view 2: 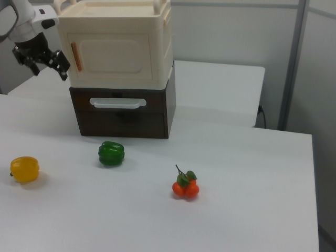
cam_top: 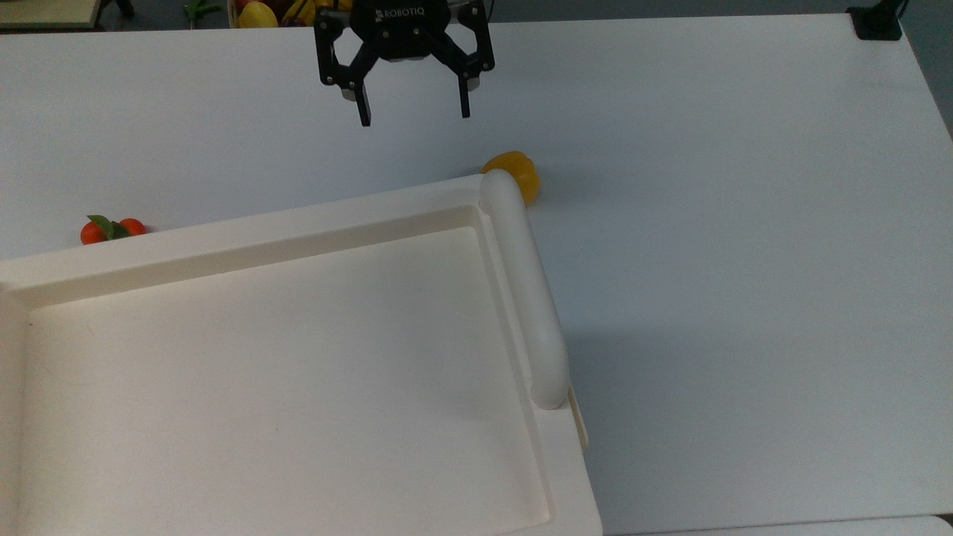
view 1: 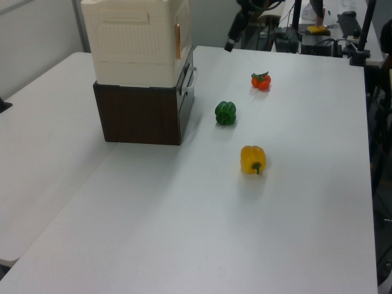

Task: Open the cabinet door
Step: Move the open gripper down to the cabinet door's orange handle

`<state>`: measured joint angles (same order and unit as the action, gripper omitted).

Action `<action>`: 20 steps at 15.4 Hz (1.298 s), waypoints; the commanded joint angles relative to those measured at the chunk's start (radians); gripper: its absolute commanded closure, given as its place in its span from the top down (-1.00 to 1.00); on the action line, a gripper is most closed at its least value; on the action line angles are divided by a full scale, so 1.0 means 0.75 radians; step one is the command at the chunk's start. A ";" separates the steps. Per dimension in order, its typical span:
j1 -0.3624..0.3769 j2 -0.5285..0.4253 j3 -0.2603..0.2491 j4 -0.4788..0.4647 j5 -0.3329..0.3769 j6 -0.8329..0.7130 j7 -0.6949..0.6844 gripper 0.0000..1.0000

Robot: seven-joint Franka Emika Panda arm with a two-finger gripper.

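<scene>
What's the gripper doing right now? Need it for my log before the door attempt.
Gripper: open, holding nothing, in the air, apart from the cabinet door.

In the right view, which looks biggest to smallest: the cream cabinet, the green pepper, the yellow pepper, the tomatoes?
1. cream cabinet
2. green pepper and yellow pepper, alike
3. tomatoes, barely smaller and nearer the camera, so unsure

From the right view I see the cabinet door (view 2: 111, 54) as a flat cream panel with a recessed rounded rectangle, filling the front of the cream upper cabinet. It stands upright and sits flush and shut against the frame. A narrow orange vertical handle runs along its edge at the right view's left. In the left view I see it edge-on (view 1: 182, 29).
</scene>
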<state>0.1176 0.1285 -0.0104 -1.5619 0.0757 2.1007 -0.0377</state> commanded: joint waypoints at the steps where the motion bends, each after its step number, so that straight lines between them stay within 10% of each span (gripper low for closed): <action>1: 0.035 0.127 -0.007 0.109 -0.021 0.199 0.087 1.00; 8: 0.033 0.240 -0.007 0.150 -0.021 0.516 0.083 0.37; 16: 0.033 0.305 -0.007 0.160 -0.031 0.746 0.067 0.21; 20: 0.033 0.318 -0.007 0.152 -0.144 0.787 0.056 -0.49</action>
<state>0.1365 0.3406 -0.0093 -1.4665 0.0291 2.6391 0.0023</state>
